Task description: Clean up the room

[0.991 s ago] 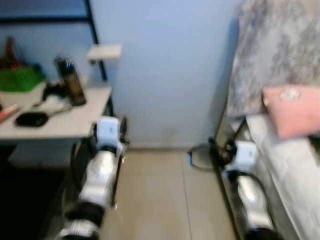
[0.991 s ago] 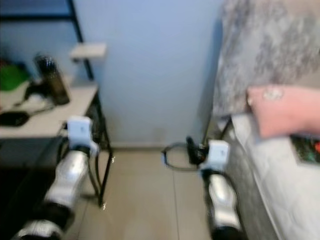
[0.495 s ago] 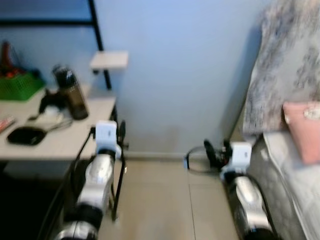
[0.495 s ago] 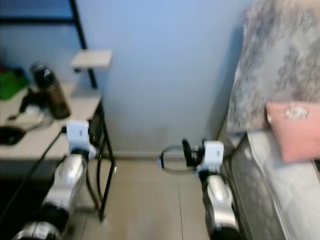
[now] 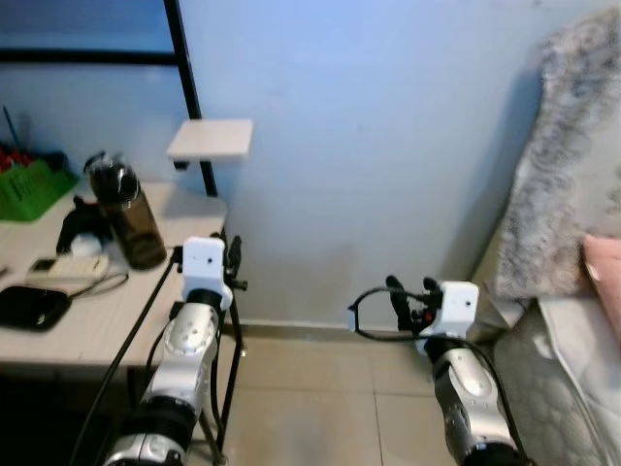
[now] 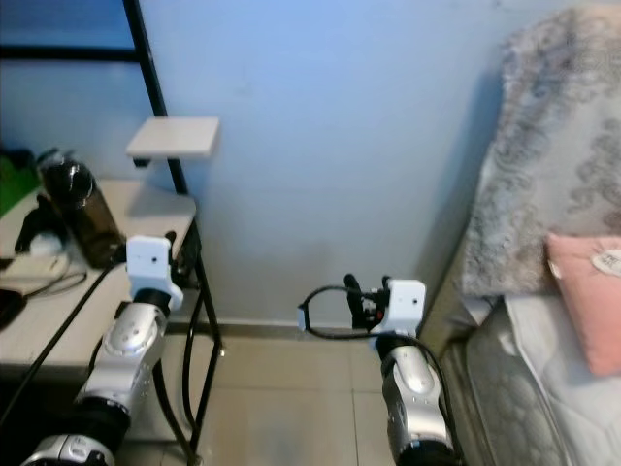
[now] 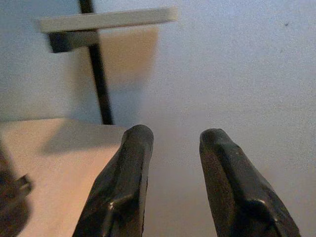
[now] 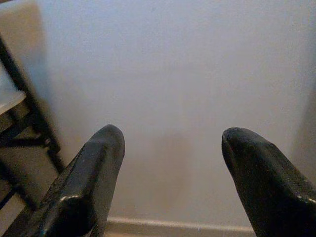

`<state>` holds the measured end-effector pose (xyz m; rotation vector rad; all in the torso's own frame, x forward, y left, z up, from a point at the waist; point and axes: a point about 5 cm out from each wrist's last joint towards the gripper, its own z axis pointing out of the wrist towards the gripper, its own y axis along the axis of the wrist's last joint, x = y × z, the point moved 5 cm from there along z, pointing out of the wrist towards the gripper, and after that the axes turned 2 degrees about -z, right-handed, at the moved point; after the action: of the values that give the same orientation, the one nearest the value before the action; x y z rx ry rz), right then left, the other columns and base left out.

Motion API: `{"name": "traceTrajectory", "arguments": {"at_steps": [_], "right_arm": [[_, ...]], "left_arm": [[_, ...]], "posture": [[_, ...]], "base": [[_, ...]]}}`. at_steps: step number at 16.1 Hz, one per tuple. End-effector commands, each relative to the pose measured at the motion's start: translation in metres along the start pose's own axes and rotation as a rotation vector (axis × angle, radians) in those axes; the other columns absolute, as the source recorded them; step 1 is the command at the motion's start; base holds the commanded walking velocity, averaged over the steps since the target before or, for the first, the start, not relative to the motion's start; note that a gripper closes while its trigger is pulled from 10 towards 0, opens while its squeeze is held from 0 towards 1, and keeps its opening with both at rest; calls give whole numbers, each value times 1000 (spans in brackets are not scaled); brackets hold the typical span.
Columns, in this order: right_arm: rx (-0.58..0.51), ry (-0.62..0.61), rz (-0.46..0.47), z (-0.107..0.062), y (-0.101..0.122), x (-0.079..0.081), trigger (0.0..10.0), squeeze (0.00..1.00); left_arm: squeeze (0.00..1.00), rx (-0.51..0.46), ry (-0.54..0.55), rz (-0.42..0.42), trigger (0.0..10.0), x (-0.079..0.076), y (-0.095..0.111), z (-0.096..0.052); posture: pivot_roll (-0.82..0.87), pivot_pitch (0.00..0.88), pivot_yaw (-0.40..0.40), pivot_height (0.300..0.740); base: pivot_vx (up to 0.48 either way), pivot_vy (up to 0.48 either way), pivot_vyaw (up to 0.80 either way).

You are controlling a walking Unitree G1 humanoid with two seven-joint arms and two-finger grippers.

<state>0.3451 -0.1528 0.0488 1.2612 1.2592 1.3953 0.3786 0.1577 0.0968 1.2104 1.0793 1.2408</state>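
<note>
The room, which the task wants cleaned, shows here as one corner: a worktop (image 5: 107, 325) on the robot's left, a bed (image 6: 543, 388) on its right, and a strip of tiled floor (image 5: 310, 408) between them that runs to a pale blue wall (image 5: 388, 146).

Nearest are the two arms. The left tool (image 7: 170, 143) is held out over the worktop's corner, its fingers (image 7: 131, 168) a little apart with nothing between them. The right tool (image 8: 170, 148) points at the wall above the floor, its fingers spread wide and also holding nothing.

A little farther, on the worktop, lie a flat black thing (image 5: 29, 306), a pale device with a cable (image 5: 68, 267) and a dark bottle (image 5: 126, 214) standing upright. Behind these stands a green basket (image 5: 34, 184), and a small white shelf (image 5: 212, 141) sits on the black frame post. On the bed lies a pink pillow (image 6: 587, 296) against a grey patterned cover (image 6: 563, 155).

My judgement is that the robot is between handlings, moving forward to look for something to tidy; which thing it wants, the pictures do not settle. The next move calls for choosing one loose item and bringing a free tool to it.

Against the earlier frames, the whole picture has shifted: the worktop now fills more of the left and the bed has slid toward the right edge. So the camera has moved forward. The picture is also sharper.
</note>
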Motion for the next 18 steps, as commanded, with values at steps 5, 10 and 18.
{"name": "traceTrajectory", "arguments": {"at_steps": [5,10,18], "right_arm": [[3,-28,-4,-11,0,-12,10000,0],[7,-43,-70,-61,-3,-28,10000,0],[18,-74,-64,-67,-2,-39,10000,0]], "left_arm": [[0,8,-3,16,10000,-1,-2,-4],[0,-43,-108,-28,10000,-19,6,-47],[0,-28,-53,-65,10000,-15,6,-53]], "posture": [[128,0,36,740],[126,0,23,740],[143,0,7,740]], "base": [[384,0,0],[0,0,0],[0,0,0]]}}
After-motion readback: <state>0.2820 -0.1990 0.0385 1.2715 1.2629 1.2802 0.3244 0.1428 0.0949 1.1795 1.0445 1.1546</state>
